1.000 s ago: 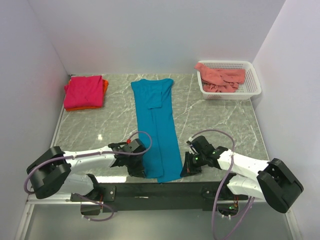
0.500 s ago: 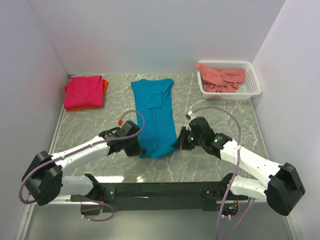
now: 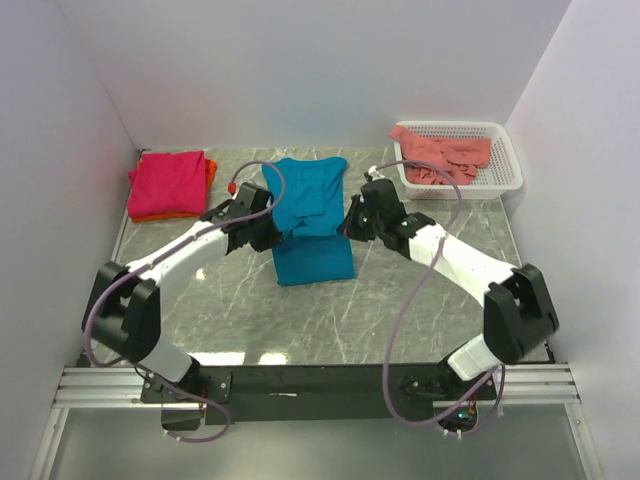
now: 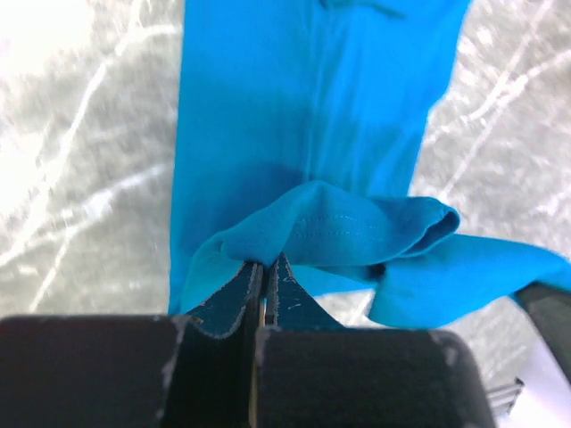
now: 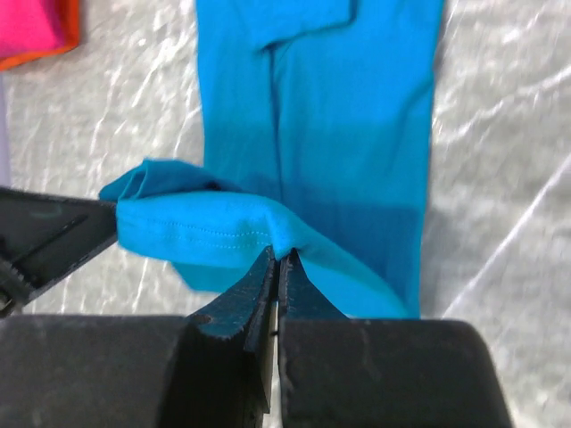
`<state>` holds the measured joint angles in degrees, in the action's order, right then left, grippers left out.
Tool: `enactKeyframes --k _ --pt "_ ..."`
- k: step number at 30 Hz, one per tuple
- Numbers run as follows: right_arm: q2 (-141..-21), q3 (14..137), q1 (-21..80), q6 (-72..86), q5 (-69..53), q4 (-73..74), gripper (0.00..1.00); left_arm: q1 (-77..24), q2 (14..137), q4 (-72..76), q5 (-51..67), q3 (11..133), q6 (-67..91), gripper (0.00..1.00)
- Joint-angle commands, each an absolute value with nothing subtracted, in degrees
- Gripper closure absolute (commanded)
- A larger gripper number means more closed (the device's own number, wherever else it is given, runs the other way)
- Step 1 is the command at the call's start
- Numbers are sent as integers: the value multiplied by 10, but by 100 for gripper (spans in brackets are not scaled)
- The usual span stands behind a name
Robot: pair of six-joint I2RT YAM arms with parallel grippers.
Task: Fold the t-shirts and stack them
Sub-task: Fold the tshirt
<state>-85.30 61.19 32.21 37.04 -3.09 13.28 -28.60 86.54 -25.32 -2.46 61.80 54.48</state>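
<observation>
The teal-blue t-shirt [image 3: 310,215] lies lengthwise in the middle of the table, its near half lifted and doubled back over the far half. My left gripper [image 3: 268,228] is shut on the hem's left corner [image 4: 268,254]. My right gripper [image 3: 352,222] is shut on the hem's right corner [image 5: 284,245]. Both hold the hem a little above the flat part of the shirt [image 4: 303,107] [image 5: 348,116]. A folded magenta-pink t-shirt [image 3: 167,182] rests on a folded orange t-shirt [image 3: 208,172] at the far left. A salmon-pink t-shirt [image 3: 440,152] is bunched in the basket.
A white mesh basket [image 3: 505,170] stands at the far right corner by the right wall. White walls close the table on the left, back and right. Grey marble tabletop [image 3: 400,300] shows in front of the shirt, and the black rail [image 3: 320,380] runs along the near edge.
Both grippers have carried the teal shirt's near hem from the front edge of the table away towards the back, folding the shirt to about half its length. The arms are stretched out further.
</observation>
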Motion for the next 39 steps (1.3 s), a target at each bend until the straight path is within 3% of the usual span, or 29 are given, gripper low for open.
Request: enactKeyframes --k 1,14,31,32,33,36,38,39 --pt "-911 670 303 348 -43 113 100 -270 900 -250 -30 670 510 99" --pt "-1059 792 272 352 -84 133 100 -231 1020 -231 -11 736 475 99" --pt "-1142 847 247 378 -69 155 100 -221 1122 -225 -15 814 433 98" --pt "-1144 852 246 377 -71 153 95 -219 1127 -227 -13 819 432 88" --pt "-1147 853 245 378 -77 150 76 -219 1130 -232 -12 830 426 66" --pt "-1156 876 239 360 -115 156 56 -219 1131 -231 -11 838 423 35" --pt "-1149 878 240 342 -124 160 48 -218 1112 -227 -10 834 422 26" --pt "-1143 873 239 338 -126 161 43 -219 1103 -225 -11 824 421 17"
